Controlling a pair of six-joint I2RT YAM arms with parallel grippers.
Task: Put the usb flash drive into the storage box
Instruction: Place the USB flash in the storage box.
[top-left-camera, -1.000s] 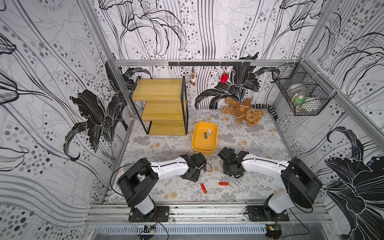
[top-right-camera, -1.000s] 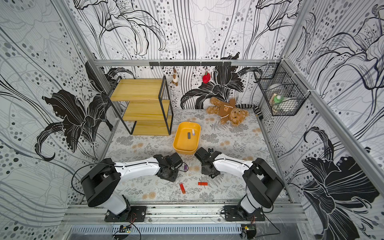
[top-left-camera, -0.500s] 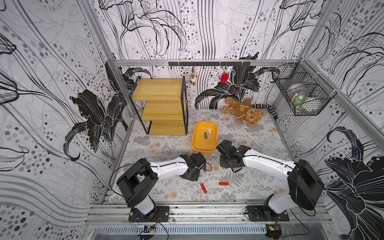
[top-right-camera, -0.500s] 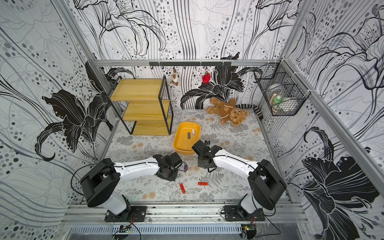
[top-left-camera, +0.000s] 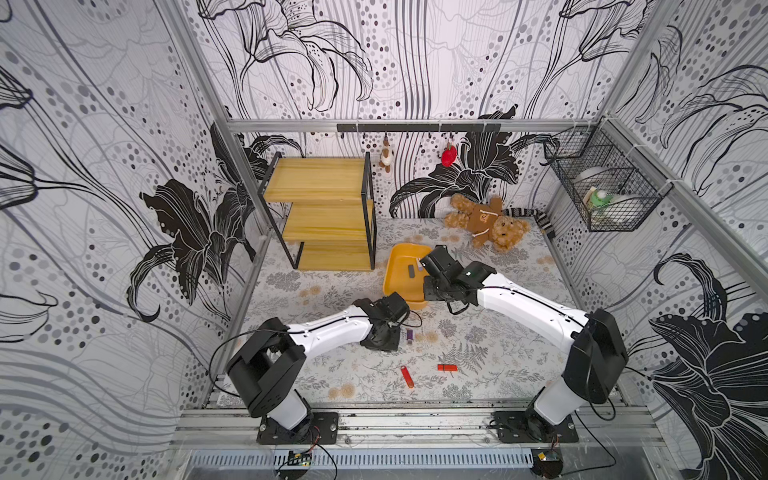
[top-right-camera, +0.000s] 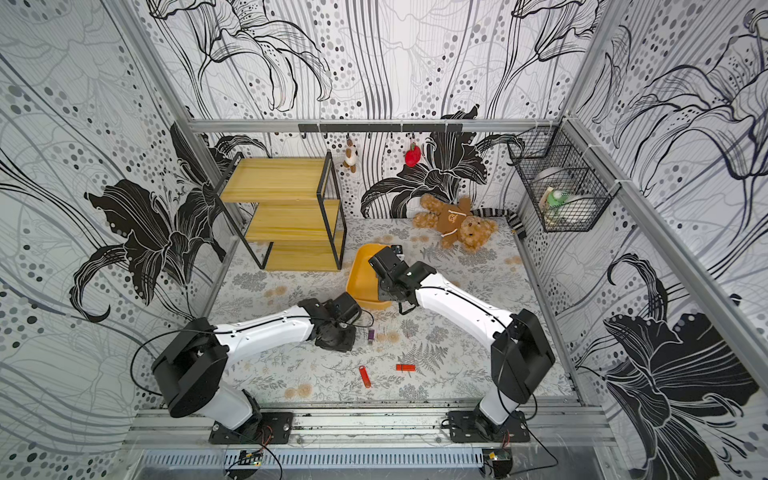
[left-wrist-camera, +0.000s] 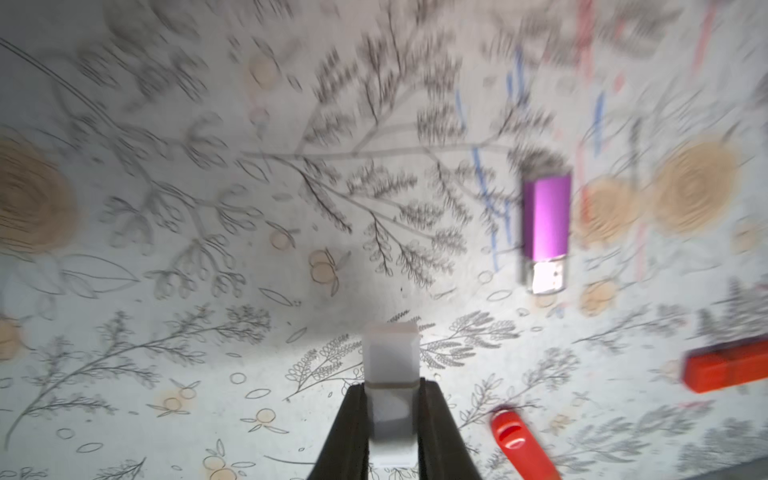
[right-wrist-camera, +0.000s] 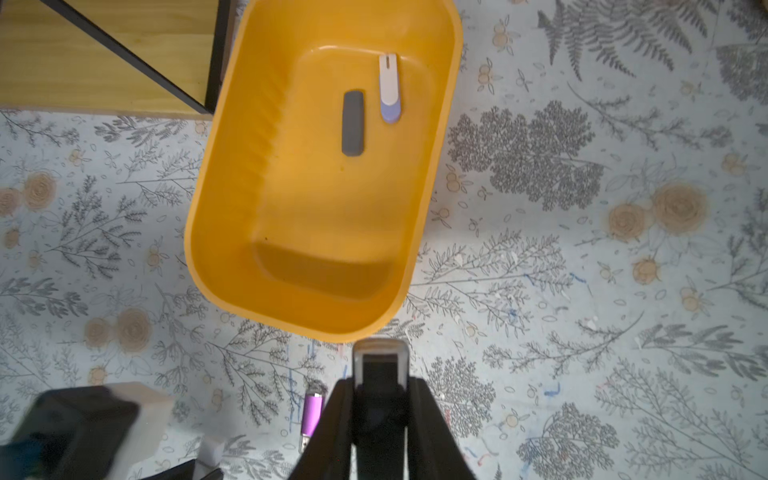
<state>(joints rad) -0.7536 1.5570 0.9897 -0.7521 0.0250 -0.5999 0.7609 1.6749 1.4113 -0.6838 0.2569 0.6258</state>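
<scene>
My left tool (left-wrist-camera: 392, 388) pinches a white flash drive (left-wrist-camera: 390, 357), bare table (left-wrist-camera: 208, 291) around it, a purple drive (left-wrist-camera: 545, 216) nearby. My right tool (right-wrist-camera: 380, 384) pinches a black flash drive (right-wrist-camera: 379, 361) just short of the storage box (right-wrist-camera: 299, 257) rim; the box's near half lies free.

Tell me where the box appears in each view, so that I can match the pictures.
Both top views: box in the middle of the mat, right of the shelf, partly hidden by the right gripper.
Left wrist: not in it.
Right wrist: box just ahead of the right gripper, beside the shelf.
Shared landmark: purple drive, in all four.
</scene>
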